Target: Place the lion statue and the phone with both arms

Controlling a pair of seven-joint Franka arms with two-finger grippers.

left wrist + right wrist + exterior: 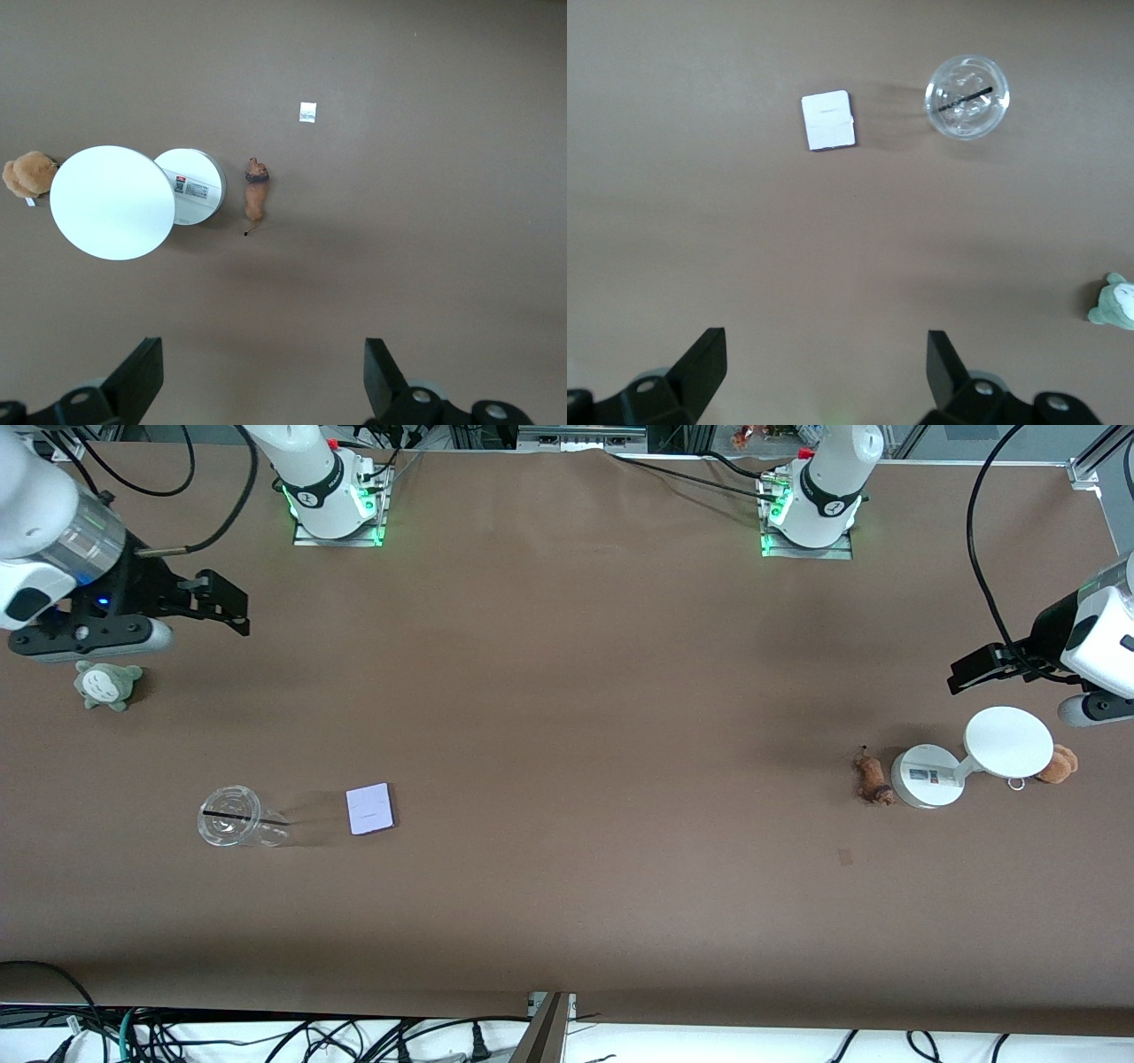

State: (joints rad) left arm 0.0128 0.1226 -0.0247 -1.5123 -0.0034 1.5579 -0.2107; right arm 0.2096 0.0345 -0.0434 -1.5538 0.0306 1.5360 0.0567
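The lion statue [873, 778], small and reddish-brown, lies on the brown table toward the left arm's end, beside the white stand's base. It also shows in the left wrist view [256, 192]. The phone [370, 809], a pale lavender-white slab, lies flat toward the right arm's end, beside a clear cup. It also shows in the right wrist view [828, 120]. My left gripper [964, 673] [264, 354] is open and empty, up over bare table close to the stand. My right gripper [232, 613] [827, 350] is open and empty, up over bare table close to a grey-green plush.
A white round-disc stand [974, 757] [112, 202] stands by the lion, with a tan plush [1059, 763] beside it. A clear plastic cup [232, 826] [967, 96] stands upright. A grey-green plush [108, 684] sits at the right arm's end. A small tag [845, 856] lies on the table.
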